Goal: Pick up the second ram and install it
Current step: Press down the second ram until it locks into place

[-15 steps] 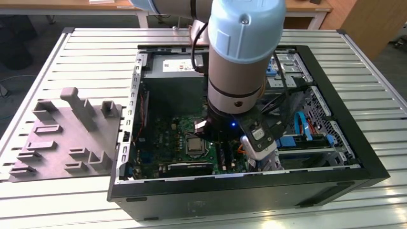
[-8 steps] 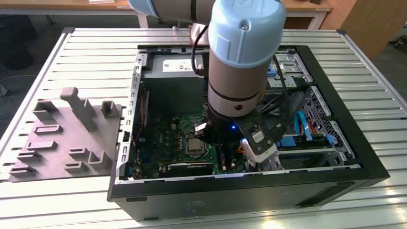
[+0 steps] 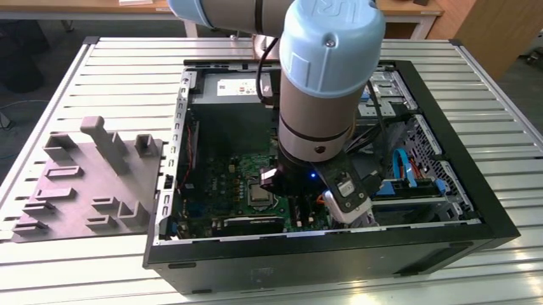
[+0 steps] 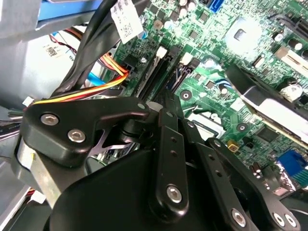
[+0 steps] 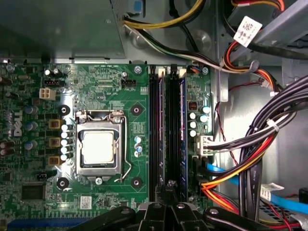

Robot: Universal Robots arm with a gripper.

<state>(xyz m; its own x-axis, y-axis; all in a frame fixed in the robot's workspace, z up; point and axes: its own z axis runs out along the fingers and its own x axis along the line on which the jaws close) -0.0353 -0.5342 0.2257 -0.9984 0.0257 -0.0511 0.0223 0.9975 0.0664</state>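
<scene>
Tool (image 5: 169,188) is down inside the PC case (image 3: 475,210) with its tips pinched narrow at the near end of the black plastic memory slots (image 5: 153,134), and nothing's between them. The ram (image 5: 182,134), a thin blue board, stands on edge in the slot just beside the tips on the cable side. Its long axis runs straight away from the tool, alongside the green motherboard (image 5: 29,144) and its shiny metal CPU socket (image 5: 98,147).

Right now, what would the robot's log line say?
claw: low over ram slots | blue ram stick: standing in a slot | computer case: open
</scene>
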